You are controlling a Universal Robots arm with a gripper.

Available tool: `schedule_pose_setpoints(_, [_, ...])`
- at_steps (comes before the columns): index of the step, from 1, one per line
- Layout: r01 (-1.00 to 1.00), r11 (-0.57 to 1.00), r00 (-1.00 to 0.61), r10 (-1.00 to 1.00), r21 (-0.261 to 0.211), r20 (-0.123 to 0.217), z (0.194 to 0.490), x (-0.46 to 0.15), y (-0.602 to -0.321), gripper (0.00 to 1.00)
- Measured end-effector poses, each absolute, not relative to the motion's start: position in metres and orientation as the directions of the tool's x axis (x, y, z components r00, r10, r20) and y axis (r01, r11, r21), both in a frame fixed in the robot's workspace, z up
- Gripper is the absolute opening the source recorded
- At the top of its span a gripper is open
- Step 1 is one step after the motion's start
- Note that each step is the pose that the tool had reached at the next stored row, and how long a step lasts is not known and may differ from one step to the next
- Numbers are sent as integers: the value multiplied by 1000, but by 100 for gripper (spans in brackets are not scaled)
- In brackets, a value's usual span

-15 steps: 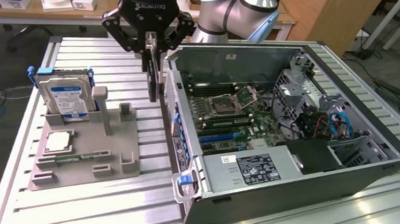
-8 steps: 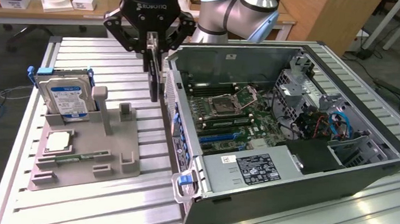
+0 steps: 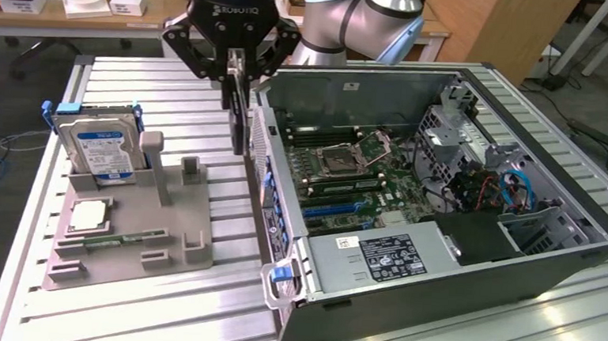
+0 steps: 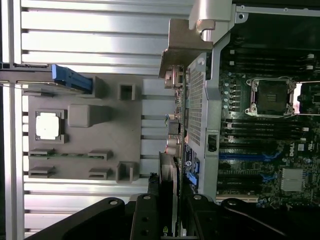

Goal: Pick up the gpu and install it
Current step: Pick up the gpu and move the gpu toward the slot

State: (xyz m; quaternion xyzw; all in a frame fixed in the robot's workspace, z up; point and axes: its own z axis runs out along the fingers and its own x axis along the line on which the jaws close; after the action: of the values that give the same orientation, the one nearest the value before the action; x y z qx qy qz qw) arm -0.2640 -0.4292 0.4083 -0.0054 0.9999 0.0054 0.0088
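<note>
The gpu point(image 3: 239, 123) hangs edge-on as a thin dark card from my gripper point(image 3: 233, 75), whose fingers are shut on its upper edge. It is in the air over the gap between the grey parts holder point(image 3: 131, 231) and the near wall of the open computer case point(image 3: 280, 216). In the wrist view the gpu point(image 4: 169, 172) runs out from between my gripper point(image 4: 169, 220) fingers, and its silver end bracket point(image 4: 187, 45) sits over the case's wall. The motherboard point(image 3: 351, 169) with its blue slots point(image 3: 333, 208) lies inside the case, to the exterior view's right of the card.
A silver hard drive point(image 3: 99, 148) with a blue-white label stands in the holder, with a processor point(image 3: 88, 214) and a memory stick point(image 3: 109, 243) in front of it. A power supply point(image 3: 378, 254) fills the case's near corner. Slatted aluminium table point(image 3: 136, 319) all round.
</note>
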Motion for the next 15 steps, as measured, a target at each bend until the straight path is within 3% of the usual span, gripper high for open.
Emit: schedule_pose_setpoints(15, [-11,1000,-1000,-11,11,-18,408,-254,-429,27])
